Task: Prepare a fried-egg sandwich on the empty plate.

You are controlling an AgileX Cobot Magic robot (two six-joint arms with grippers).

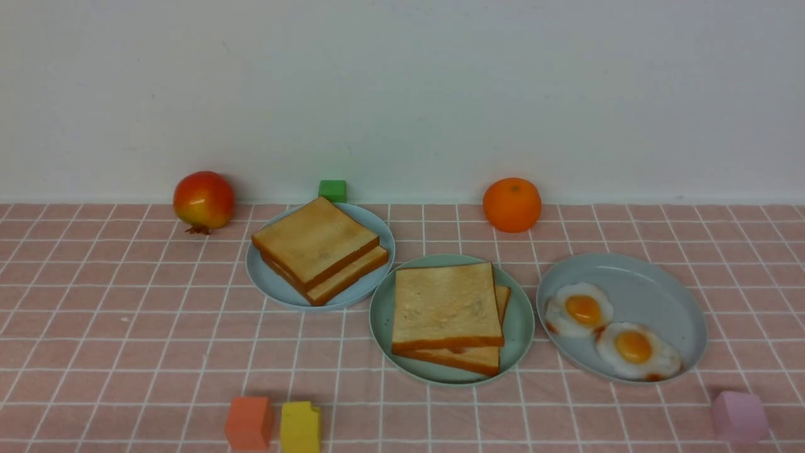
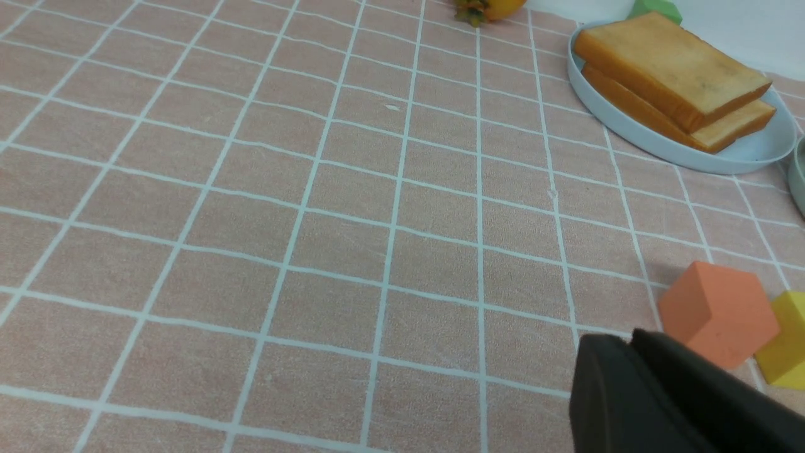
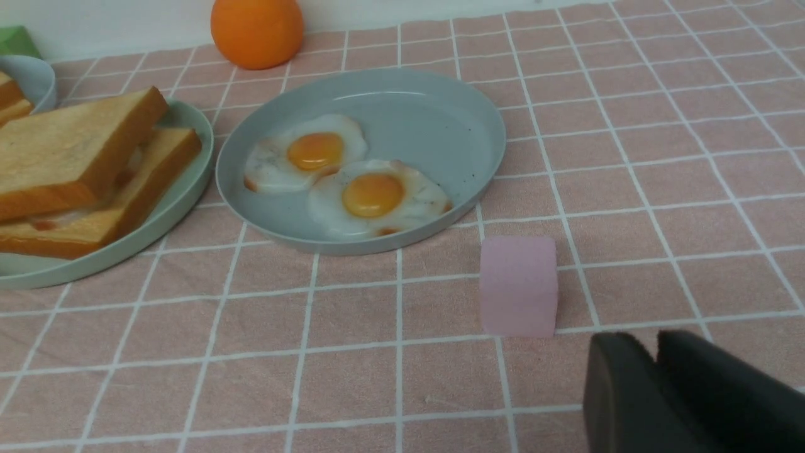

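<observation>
Sandwich [image 1: 448,318]: stacked on the mint-green plate [image 1: 521,327], between two blue-grey plates.
Left gripper [image 2: 629,343]: closed, nothing held.
Right gripper [image 3: 654,346]: jaws part open, nothing held.

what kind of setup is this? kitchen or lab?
Likely a staged lab tabletop, not a kitchen: pink checked cloth against a bare white wall, toy toast and fried eggs on plastic plates, with coloured foam cubes scattered as distractors.

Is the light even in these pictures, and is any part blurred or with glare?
Front view: soft, even light, faint shadows, all sharp. Left wrist view: the dark pincer near the lens is blurred. Right wrist view: a pale glare streak on the egg plate; the pincer is blurred.
</observation>
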